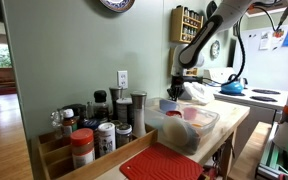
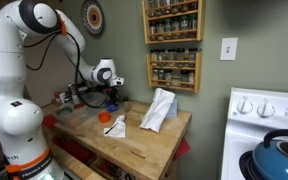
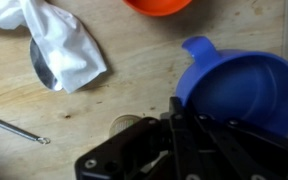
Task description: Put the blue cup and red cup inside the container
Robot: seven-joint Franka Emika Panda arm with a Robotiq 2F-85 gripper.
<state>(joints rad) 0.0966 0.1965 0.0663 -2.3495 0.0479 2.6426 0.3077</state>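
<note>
Most of the red cup [image 3: 159, 5] is cropped in wrist view.

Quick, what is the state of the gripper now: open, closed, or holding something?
Gripper: most likely holding something. In the wrist view its fingertips are at the rim of the blue cup.
</note>
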